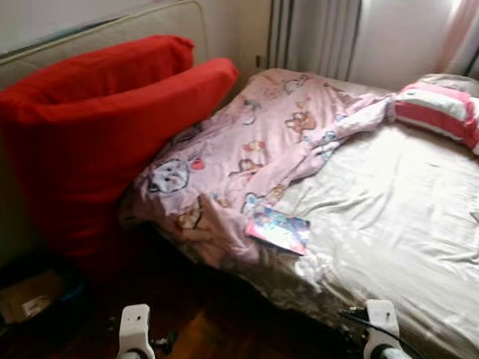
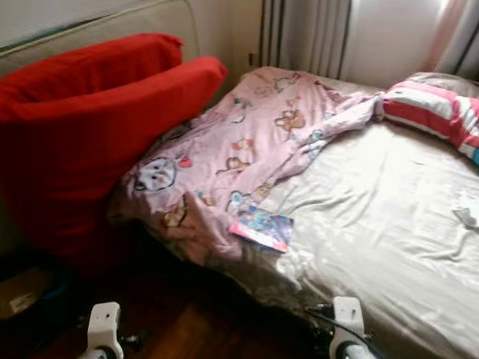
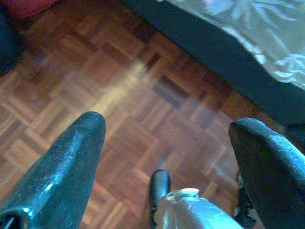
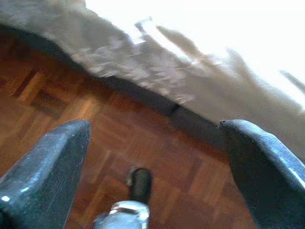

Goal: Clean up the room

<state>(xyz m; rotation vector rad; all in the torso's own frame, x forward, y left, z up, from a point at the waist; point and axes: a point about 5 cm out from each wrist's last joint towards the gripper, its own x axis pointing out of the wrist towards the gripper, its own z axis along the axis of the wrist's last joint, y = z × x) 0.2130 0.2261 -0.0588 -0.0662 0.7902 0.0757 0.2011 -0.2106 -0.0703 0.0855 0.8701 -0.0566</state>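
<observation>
Both arms hang low over the wood floor (image 3: 119, 109); left gripper (image 3: 167, 143) and right gripper (image 4: 152, 143) spread wide, empty. Book (image 1: 277, 229) lies on the pink blanket (image 1: 246, 148) near the bed (image 1: 398, 221) edge. Best step closer, then reach it square.

I count one big red cushion (image 1: 104, 129), folded over and leaning by the headboard. One bed (image 1: 399, 229) lies before me, with one pink cartoon-print blanket (image 1: 246, 148) on it, one striped pillow (image 1: 446, 113) at its far side, and one colourful book (image 1: 278, 230) at the blanket's edge. One small crumpled white scrap (image 2: 473, 212) sits on the sheet. One cardboard piece (image 1: 23, 297) sits in a dark bin.
</observation>
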